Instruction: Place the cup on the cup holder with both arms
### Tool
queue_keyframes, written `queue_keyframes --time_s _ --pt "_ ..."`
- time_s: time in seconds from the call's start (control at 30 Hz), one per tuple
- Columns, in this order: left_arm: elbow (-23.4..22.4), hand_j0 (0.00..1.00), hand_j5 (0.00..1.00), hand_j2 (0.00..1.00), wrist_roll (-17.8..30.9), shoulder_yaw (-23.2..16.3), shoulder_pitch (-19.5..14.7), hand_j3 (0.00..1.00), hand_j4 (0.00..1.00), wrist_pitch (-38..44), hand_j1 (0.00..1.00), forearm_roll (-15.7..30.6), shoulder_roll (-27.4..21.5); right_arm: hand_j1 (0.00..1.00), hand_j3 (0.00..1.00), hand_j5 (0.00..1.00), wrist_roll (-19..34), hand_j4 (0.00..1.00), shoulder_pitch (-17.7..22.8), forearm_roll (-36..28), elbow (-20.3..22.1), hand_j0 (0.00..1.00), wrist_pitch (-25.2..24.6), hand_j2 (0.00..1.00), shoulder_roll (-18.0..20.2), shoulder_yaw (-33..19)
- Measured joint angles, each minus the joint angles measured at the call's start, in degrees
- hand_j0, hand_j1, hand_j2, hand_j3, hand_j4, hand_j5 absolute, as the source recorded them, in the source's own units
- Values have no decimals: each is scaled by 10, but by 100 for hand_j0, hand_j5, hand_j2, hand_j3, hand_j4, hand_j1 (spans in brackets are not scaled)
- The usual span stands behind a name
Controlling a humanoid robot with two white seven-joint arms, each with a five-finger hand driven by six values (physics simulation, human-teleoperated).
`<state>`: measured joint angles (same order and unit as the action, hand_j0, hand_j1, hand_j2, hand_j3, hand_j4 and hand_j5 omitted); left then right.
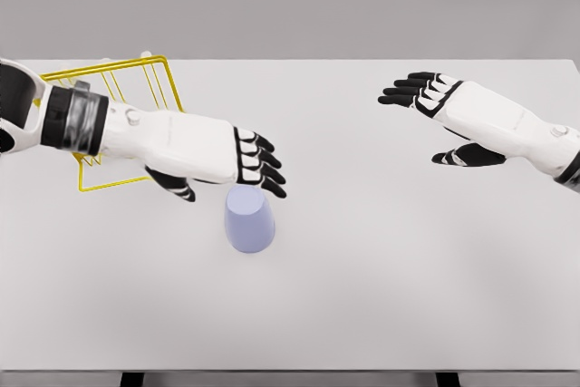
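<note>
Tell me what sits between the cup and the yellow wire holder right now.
Only the robot's own left hand and forearm: they hang over the stretch of table between the lavender cup and the yellow wire holder at the far left, covering part of the holder. No other object lies there.

One view only, from the head. Camera looks steeply down across the white table (381,296), near edge at frame bottom, far edge and grey wall at top.

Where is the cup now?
In the head view, the cup stands on the table, left of centre, just below the left hand, which hovers open.
</note>
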<state>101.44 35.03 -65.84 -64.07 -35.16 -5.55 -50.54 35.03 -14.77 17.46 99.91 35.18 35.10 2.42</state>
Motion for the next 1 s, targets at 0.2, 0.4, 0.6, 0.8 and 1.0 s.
queue_keyframes --time_s 0.2,0.4,0.6,0.8,1.0 --pt "-1 99 99 99 0 -16 0 99 99 0 99 -17 20 100 100 100 0 100 0 1 -1 100 0 100 0 0" --pt "-10 100 100 100 0 -22 0 100 100 0 100 -33 31 100 100 100 0 100 0 1 0 100 0 100 0 0" --pt "-31 100 100 100 0 -36 1 100 100 0 100 -41 51 100 100 100 0 100 0 1 -1 100 0 100 0 0" --pt "-59 100 100 100 0 -48 2 100 100 0 100 -55 66 100 100 100 0 100 0 1 -1 100 0 100 1 0" --pt "-80 100 100 100 0 -53 7 100 100 0 100 -69 78 100 100 100 0 100 0 1 -1 100 0 100 1 0"
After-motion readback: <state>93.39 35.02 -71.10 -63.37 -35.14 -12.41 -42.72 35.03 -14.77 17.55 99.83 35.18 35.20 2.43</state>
